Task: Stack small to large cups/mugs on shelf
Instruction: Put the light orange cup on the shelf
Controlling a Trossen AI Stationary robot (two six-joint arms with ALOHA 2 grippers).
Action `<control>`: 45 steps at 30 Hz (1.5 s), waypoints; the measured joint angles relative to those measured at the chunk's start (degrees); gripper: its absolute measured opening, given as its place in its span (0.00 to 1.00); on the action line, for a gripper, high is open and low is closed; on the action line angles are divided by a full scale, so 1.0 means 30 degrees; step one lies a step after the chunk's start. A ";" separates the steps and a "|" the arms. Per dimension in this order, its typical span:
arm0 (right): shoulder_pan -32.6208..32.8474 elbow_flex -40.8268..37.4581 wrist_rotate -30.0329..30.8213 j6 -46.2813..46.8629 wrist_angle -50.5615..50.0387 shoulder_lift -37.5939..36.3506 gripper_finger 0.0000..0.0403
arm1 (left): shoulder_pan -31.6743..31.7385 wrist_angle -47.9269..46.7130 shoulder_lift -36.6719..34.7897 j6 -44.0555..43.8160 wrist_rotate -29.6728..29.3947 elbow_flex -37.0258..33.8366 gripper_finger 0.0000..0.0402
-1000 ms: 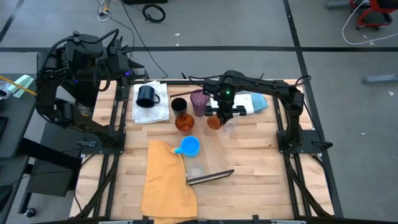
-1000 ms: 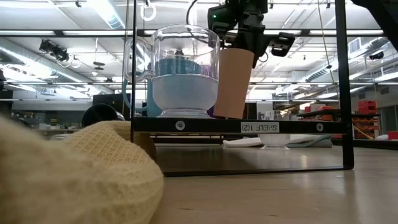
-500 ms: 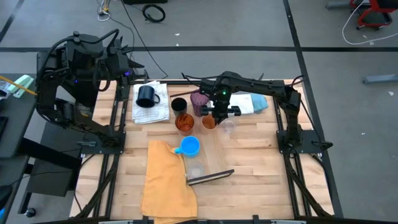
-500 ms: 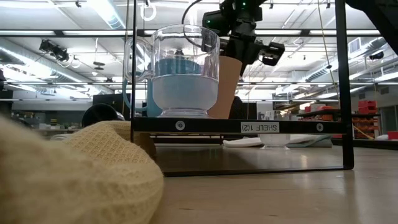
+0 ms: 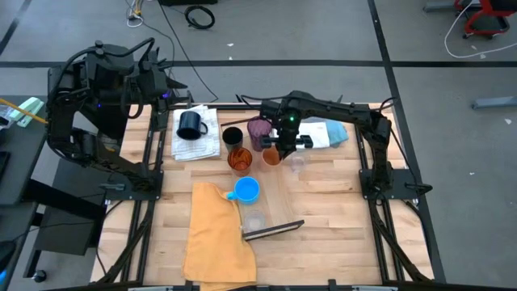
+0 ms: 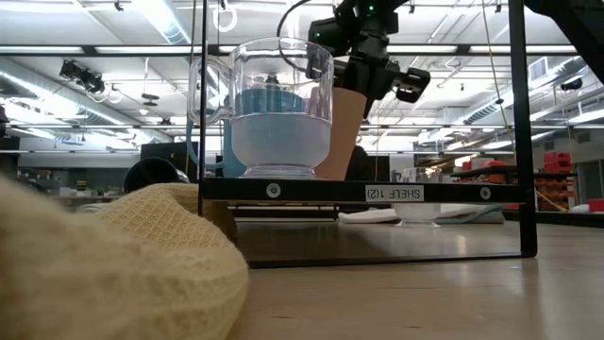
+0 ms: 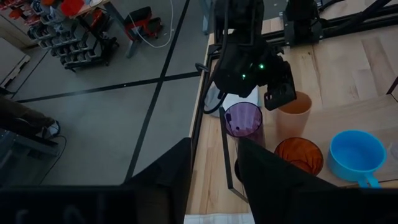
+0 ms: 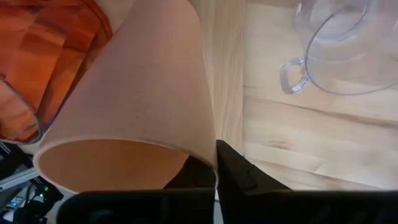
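Note:
My right gripper [image 5: 280, 147] is shut on a peach cup [image 5: 272, 157] over the far end of the shelf [image 5: 280, 202], a pale plank with dark end bars [image 6: 453, 192]. Beside the cup stand an orange tumbler [image 5: 239, 160], a purple tumbler [image 5: 258, 129] and a black cup [image 5: 232, 136]. A bright blue mug [image 5: 245, 190] and a clear cup [image 6: 278, 113] stand farther along the shelf toward the near edge. A navy mug [image 5: 191, 123] sits on a white cloth. My left gripper [image 7: 214, 168] hangs open, high at the far left, with nothing between its fingers. My right gripper holds the peach cup by its rim [image 8: 208, 158], coming steeply from above. One finger [image 8: 236, 174] lies against the outer wall; the other seems to be inside the mouth. The cup is tilted [image 6: 347, 132], mouth up. The clear cup hides its foot in the low view.
A clear mug [image 5: 297, 166] stands just right of the peach cup. A mustard cloth [image 5: 216, 234] lies at the near left, a pale blue cloth [image 5: 331, 133] at the far right. A dark bar [image 5: 273, 230] lies across the shelf's near end.
My right gripper has tipped a little and carried the peach cup slightly toward the table's left, nearer the orange tumbler. In the low view the cup now leans more and stands partly behind the clear cup.

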 joint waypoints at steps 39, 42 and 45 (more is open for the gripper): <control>0.0088 0.0000 -0.0845 -0.2681 0.1005 -0.0138 0.16 | 0.0000 -0.0020 0.0000 -0.0015 0.0007 0.0000 0.37; 0.0100 0.0000 -0.0765 -0.2635 0.1037 -0.0138 0.19 | 0.0000 -0.0022 0.0000 -0.0015 0.0007 0.0000 0.37; 0.0100 0.0000 -0.0739 -0.2602 0.1243 -0.0138 0.22 | 0.0000 -0.0022 0.0000 -0.0015 0.0007 0.0000 0.38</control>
